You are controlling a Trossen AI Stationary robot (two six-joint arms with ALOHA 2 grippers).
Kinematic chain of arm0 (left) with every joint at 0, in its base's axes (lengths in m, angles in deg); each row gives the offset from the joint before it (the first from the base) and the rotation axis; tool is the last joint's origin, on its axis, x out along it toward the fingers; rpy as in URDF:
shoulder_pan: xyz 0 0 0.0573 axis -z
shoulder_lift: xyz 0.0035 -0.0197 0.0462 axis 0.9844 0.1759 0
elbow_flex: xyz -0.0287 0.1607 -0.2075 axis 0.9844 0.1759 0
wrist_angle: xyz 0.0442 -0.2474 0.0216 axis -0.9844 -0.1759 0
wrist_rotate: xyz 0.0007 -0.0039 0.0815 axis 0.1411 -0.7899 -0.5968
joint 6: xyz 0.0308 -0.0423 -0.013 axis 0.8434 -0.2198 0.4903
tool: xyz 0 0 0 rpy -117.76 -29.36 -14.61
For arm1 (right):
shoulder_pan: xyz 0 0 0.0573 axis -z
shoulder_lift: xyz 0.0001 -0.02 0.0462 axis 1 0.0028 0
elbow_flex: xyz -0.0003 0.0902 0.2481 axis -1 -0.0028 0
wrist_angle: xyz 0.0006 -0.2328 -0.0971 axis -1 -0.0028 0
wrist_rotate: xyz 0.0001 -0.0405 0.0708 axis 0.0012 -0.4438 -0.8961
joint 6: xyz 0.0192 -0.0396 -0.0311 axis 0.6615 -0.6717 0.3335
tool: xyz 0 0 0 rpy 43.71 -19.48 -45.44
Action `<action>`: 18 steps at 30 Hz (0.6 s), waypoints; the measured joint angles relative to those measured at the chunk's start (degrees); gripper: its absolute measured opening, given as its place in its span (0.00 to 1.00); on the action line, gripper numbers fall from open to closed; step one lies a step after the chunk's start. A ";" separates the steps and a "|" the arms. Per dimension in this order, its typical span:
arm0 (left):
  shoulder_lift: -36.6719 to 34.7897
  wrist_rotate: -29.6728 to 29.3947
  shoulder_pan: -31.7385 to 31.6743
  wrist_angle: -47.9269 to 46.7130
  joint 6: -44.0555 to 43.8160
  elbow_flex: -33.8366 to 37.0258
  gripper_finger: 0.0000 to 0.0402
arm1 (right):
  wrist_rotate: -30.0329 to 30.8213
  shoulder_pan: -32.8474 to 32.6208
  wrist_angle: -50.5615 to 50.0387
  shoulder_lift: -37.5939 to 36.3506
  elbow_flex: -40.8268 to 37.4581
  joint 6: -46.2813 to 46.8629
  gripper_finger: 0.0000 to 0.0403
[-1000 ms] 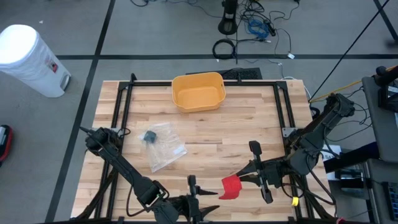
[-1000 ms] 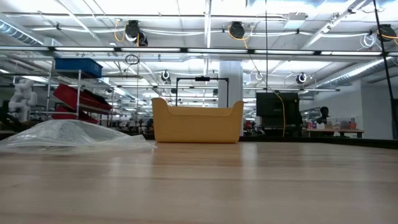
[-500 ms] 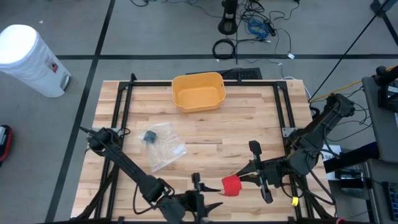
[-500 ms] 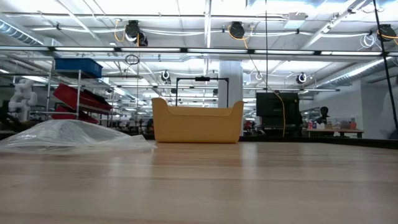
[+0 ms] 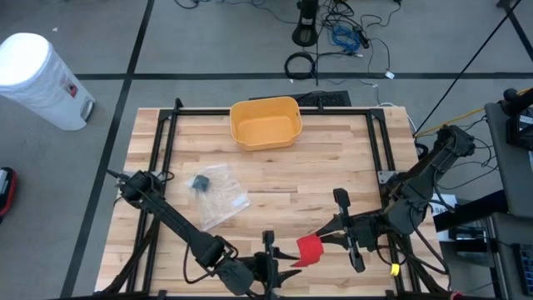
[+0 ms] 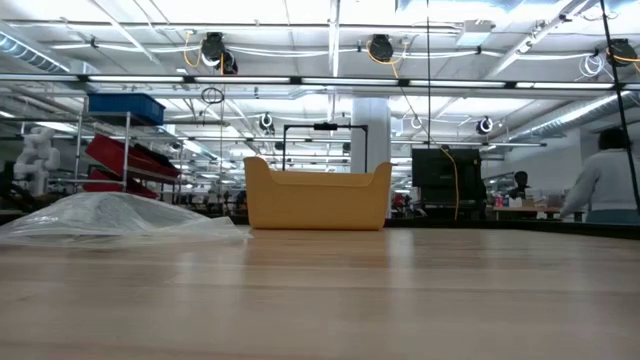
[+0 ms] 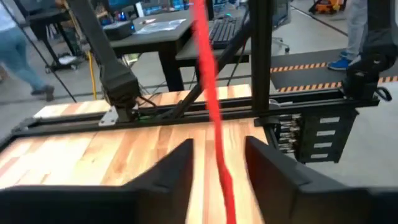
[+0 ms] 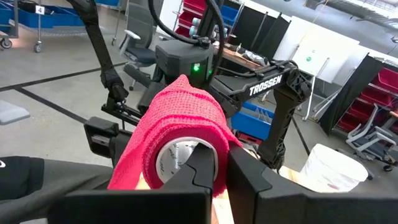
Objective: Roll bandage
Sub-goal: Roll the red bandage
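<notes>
A red bandage roll (image 5: 308, 249) with a white core (image 8: 176, 157) is held near the table's near edge by my right gripper (image 5: 327, 242), which is shut on it. A loose red strip (image 7: 211, 106) runs from the roll toward my left gripper (image 5: 279, 265). In the left wrist view the strip passes between that gripper's open fingers (image 7: 217, 152), and I cannot see them touching it. Neither gripper shows in the low view. My right gripper holds the roll at its open end, by the wound wall beside the core (image 8: 214, 146), pinched between its two fingers (image 8: 205, 171). The fingers come level from the table's right side. The roll is held above the table, its core facing the gripper.
A yellow bin (image 5: 265, 122) stands at the far middle and also shows in the low view (image 6: 317, 196). A clear plastic bag (image 5: 218, 197) with a dark item lies left of centre. A black frame (image 5: 379, 142) rings the table. A person (image 6: 605, 180) stands beyond the table.
My left gripper has moved along the near edge toward the table's right, closer to the red roll. My right gripper has kept its hold on the roll in the same place. A person has come into the low view at the right.
</notes>
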 joint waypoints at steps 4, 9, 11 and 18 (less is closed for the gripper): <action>-0.01 0.04 0.60 2.53 3.94 0.00 0.14 | 3.30 0.02 -0.27 0.00 0.00 -0.58 0.04; -0.04 -0.31 0.92 5.52 6.96 0.00 0.02 | 5.95 0.07 -0.83 0.02 0.00 -0.85 0.04; -0.04 -0.37 0.92 7.75 8.69 0.00 0.02 | 5.97 0.07 -0.81 0.02 0.00 -0.91 0.04; -0.04 1.33 0.85 19.39 17.67 -0.02 0.01 | 5.89 0.71 -1.75 0.02 0.00 -1.21 0.04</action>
